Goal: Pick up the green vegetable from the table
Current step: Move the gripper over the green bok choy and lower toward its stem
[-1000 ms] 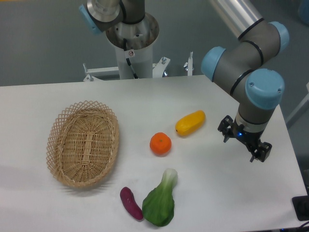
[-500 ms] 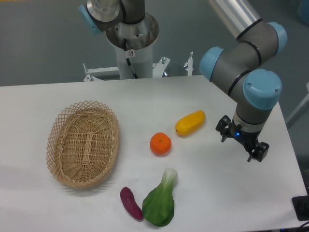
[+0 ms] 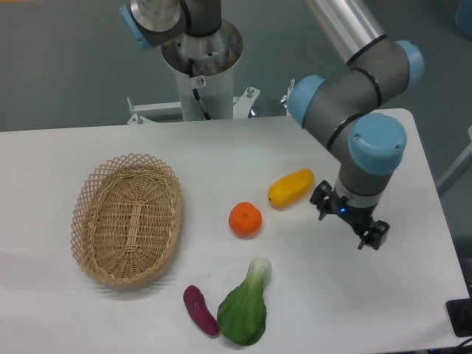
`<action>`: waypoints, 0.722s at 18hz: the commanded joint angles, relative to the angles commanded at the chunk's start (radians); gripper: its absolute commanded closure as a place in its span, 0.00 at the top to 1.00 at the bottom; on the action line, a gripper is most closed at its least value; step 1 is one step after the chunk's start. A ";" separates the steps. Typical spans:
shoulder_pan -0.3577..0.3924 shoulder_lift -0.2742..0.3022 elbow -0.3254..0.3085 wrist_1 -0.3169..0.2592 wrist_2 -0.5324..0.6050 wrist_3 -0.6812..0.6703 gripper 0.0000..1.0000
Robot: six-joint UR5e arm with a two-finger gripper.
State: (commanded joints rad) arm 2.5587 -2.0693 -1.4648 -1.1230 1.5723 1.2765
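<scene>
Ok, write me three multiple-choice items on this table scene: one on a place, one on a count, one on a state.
1. Where does the purple eggplant lie?
A. Inside the basket
B. Just left of the green vegetable
C. Beside the yellow fruit

2. How many produce items lie on the table?
A. Two
B. Six
C. Four

3. What is the pincer doing?
A. Holding nothing, right of the orange
B. Gripping the green vegetable
C. Resting inside the basket

Answers:
1. B: the eggplant lies against the left edge of the green vegetable, near the front of the table.
2. C: orange, yellow fruit, eggplant and green vegetable; the wicker basket holds nothing.
3. A: no item is between its fingers, and the vegetable lies untouched, lower left of it.
</scene>
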 joint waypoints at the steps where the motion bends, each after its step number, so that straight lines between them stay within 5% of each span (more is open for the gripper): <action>1: -0.009 -0.002 -0.008 0.012 0.002 -0.020 1.00; 7: -0.075 -0.012 -0.060 0.091 0.003 -0.126 1.00; 13: -0.138 -0.061 -0.040 0.098 0.049 -0.249 1.00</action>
State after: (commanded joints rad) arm 2.4208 -2.1306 -1.5049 -1.0247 1.6213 1.0280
